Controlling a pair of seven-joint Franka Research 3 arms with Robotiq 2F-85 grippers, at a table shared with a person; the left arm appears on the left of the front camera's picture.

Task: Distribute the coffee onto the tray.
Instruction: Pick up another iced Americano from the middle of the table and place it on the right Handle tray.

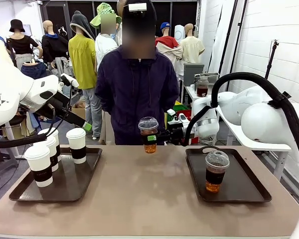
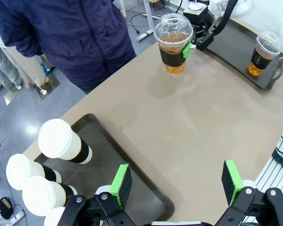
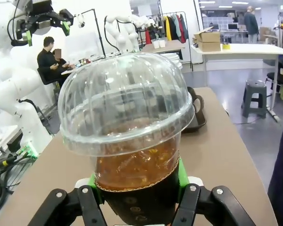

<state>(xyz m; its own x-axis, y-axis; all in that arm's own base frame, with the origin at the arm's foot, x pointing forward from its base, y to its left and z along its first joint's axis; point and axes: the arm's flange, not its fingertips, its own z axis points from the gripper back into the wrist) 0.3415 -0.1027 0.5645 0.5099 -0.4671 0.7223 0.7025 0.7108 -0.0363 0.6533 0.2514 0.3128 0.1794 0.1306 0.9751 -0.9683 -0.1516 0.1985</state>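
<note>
Item: dome-lidded iced coffee cup (image 1: 149, 135); our right claw (image 1: 154, 138) pinches it above the worktop (image 1: 139, 194), bound for the right tray (image 1: 249, 186); left claw (image 2: 177, 181) spread.

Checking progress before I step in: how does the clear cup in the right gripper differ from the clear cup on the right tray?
The held cup is off the table, clamped in the right gripper near the far edge in front of the person; the other cup stands on the right tray. The held cup's drink looks paler amber; the tray cup's looks darker. Both stand upright, with clear dome lids and dark sleeves.
</note>
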